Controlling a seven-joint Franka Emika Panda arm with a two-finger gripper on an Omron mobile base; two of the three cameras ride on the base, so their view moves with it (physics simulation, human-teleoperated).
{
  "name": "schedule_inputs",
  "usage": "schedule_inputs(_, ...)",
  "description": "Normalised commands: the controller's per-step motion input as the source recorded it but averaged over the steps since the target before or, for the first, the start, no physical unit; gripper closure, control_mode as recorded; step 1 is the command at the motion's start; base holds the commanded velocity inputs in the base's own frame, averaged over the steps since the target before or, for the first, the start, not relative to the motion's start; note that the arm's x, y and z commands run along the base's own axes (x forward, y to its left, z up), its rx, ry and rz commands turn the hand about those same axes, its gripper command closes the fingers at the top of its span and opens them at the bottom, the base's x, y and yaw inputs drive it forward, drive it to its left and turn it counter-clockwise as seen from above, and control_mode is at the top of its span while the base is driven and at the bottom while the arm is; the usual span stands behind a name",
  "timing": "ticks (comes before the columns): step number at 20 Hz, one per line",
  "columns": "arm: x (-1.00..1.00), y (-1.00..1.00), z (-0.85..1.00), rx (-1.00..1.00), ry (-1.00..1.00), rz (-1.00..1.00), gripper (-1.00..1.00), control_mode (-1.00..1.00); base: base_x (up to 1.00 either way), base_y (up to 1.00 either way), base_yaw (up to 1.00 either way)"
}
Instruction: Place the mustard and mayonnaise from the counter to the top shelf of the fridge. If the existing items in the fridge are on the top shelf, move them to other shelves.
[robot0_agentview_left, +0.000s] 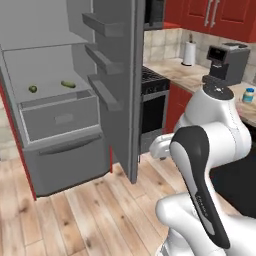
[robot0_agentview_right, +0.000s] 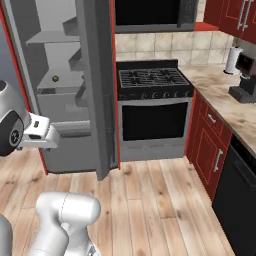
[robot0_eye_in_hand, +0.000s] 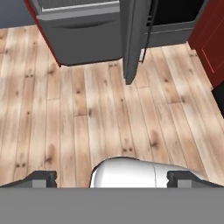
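Left base view: the fridge (robot0_agentview_left: 55, 125) stands open at nine o'clock, its door swung out toward the middle. Two green items rest on one shelf above the drawer, a round one (robot0_agentview_left: 33, 89) and a cucumber (robot0_agentview_left: 68, 84) just to its three o'clock; whether that is the top shelf is hard to tell. At three o'clock, on the counter (robot0_agentview_left: 175, 70), a blue-lidded mayonnaise jar (robot0_agentview_left: 248, 95) waits beside the coffee machine (robot0_agentview_left: 227, 60), just right of the arm. The mustard I cannot make out.

Right base view: the stove (robot0_agentview_right: 152, 100) sits at twelve o'clock, the fridge at ten, the round item (robot0_agentview_right: 55, 78) showing on its shelf.

Hand view: the tool (robot0_eye_in_hand: 112, 180) points down at bare floor (robot0_eye_in_hand: 87, 118), fingertips (robot0_eye_in_hand: 41, 178) spread wide apart and holding nothing, probably carried clear while the base repositions.
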Motion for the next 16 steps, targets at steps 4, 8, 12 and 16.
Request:
schedule_inputs(4,0.00,0.00,0.00,0.00,0.00,0.00,-1.00,1.00,-0.76,0.00,-0.73)
schedule_inputs(8,0.00,0.00,0.00,0.00,0.00,0.00,-1.00,1.00,-0.52,-0.08,-0.76)
schedule_inputs(12,0.00,0.00,0.00,0.00,0.00,0.00,-1.00,1.00,-0.20,-0.14,-0.82)
schedule_inputs(16,0.00,0.00,0.00,0.00,0.00,0.00,-1.00,1.00,0.00,-0.19,-0.86)
